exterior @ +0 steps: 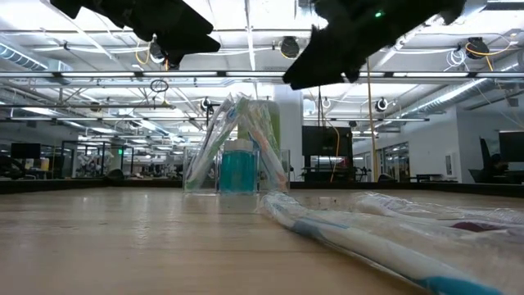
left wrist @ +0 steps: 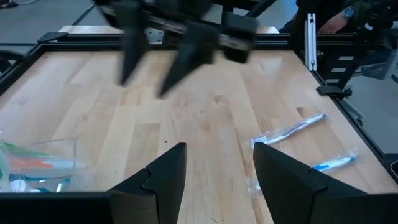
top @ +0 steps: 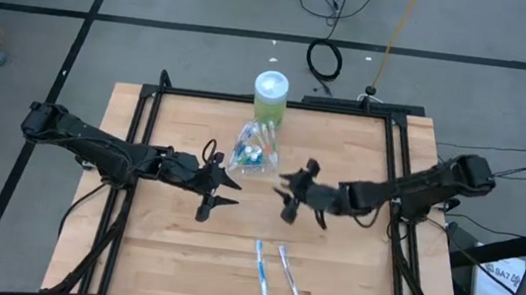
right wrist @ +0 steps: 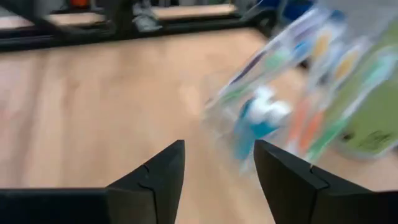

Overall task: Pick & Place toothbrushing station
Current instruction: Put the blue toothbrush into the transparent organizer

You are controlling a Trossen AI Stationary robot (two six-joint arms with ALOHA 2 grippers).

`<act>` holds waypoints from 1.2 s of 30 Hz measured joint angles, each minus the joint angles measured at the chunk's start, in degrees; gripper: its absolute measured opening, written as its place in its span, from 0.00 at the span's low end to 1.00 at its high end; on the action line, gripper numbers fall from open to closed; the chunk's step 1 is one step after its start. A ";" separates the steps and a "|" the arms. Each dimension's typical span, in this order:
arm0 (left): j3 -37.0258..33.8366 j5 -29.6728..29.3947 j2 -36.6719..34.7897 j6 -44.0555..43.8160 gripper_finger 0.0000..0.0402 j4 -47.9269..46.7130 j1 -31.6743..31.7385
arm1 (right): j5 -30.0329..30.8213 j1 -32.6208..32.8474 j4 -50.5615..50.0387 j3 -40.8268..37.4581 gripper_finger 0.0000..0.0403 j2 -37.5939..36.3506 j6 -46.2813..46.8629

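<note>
Pale butcher-block wood tops the table (top: 171, 256), framed by black rails, with grey floor and loose cables beyond it. Toward twelve o'clock on the board stands the clear plastic cup (top: 254, 153), crammed with slim toothbrushes in orange, green, blue and white that lean inward, and with teal white-capped bottles low among them. Just past the cup, further toward twelve o'clock, a green cylindrical container (top: 270, 99) with a pale lid stands at the table's far edge. Two wrapped toothbrushes (top: 275, 271) lie side by side at six o'clock, well apart from the cup.

At nine o'clock of the table's middle, the left gripper (top: 222, 189) hangs above the wood, fingers partly open, nothing between them. At three o'clock of the middle, facing it, the right gripper (top: 288, 191) also hangs clear of the board, fingers partly open and empty; its wrist view looks straight toward the cup, which sits near but untouched.
</note>
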 joint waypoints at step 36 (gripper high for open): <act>0.02 0.26 13.90 -21.32 0.48 16.16 -8.67 | -11.79 4.99 -0.69 -4.35 0.44 1.21 18.82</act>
